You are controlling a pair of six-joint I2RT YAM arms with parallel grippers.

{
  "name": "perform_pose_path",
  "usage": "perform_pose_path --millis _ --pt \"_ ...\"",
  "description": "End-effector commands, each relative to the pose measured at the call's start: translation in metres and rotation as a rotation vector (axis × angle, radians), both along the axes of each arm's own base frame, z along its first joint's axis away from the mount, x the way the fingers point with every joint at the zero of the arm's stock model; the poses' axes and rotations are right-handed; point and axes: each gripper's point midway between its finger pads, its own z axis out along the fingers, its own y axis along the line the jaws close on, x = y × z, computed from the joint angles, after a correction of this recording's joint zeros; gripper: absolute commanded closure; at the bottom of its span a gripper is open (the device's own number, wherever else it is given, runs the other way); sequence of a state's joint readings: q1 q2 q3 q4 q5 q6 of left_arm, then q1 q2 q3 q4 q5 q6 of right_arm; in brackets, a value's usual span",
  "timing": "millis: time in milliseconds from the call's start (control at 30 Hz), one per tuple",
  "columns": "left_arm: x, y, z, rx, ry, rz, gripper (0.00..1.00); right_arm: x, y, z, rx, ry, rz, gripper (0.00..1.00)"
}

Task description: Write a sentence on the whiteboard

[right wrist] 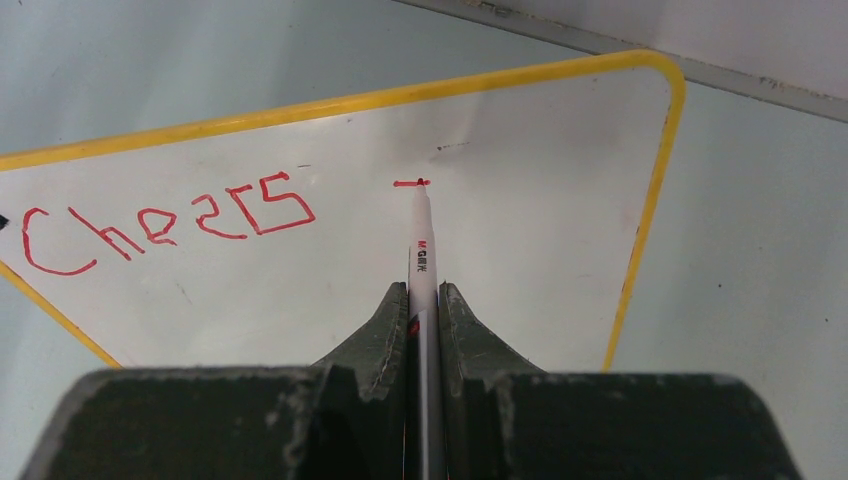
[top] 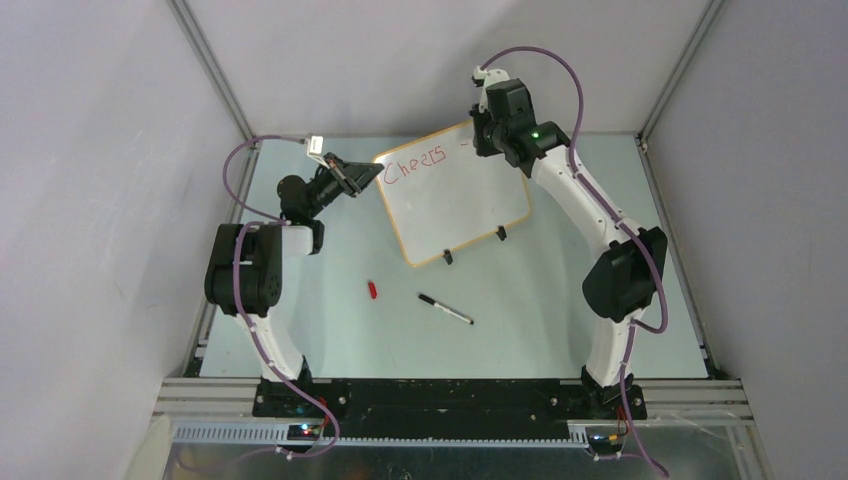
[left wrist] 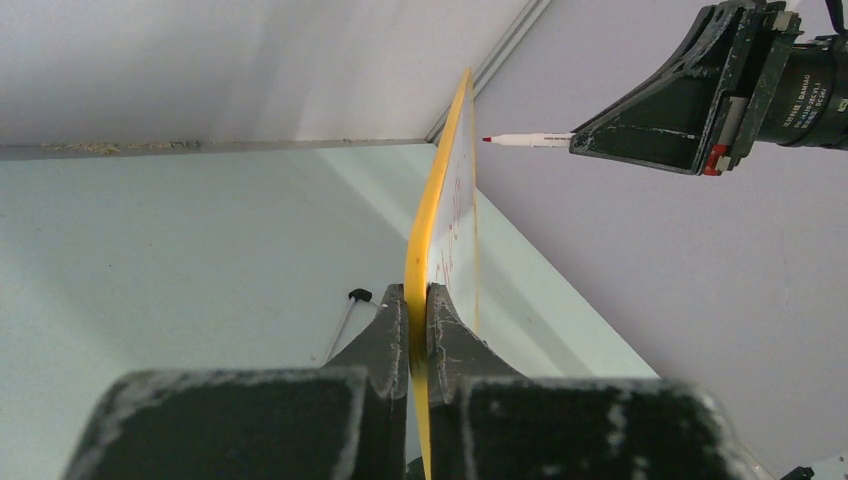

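Note:
The whiteboard (top: 455, 195) stands tilted at the back of the table, yellow-rimmed, on two small black feet. My left gripper (top: 362, 175) is shut on its left edge; the left wrist view has the rim (left wrist: 425, 250) edge-on between the fingers. On the board, red letters (right wrist: 165, 222) spell "Cheers", the only word of the sentence that shows, and a short red dash (right wrist: 410, 183) lies to their right. My right gripper (right wrist: 423, 292) is shut on a white red-tipped marker (right wrist: 421, 235), whose tip sits at the dash. The marker (left wrist: 530, 140) also shows in the left wrist view.
A black-capped white marker (top: 445, 308) and a small red cap (top: 372, 290) lie on the pale green table in front of the board. Grey walls and aluminium frame posts close in the back and sides.

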State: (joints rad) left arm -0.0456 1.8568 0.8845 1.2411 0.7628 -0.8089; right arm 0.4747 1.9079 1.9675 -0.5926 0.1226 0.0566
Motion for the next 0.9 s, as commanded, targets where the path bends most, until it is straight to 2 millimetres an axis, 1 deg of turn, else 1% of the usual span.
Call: perform_pose_path --millis 0,400,867 --pt "-0.01 -0.004 0.008 0.069 -0.108 -0.031 1.0 0.001 0.004 0.034 0.051 -0.076 0.001 1.0" --pt "-0.01 -0.004 0.007 0.07 -0.106 -0.033 1.0 0.01 0.01 0.031 0.05 -0.069 0.009 1.0" --pt "-0.009 -0.004 0.006 0.071 -0.105 -0.032 1.0 0.013 0.012 0.023 0.046 -0.05 0.013 1.0"
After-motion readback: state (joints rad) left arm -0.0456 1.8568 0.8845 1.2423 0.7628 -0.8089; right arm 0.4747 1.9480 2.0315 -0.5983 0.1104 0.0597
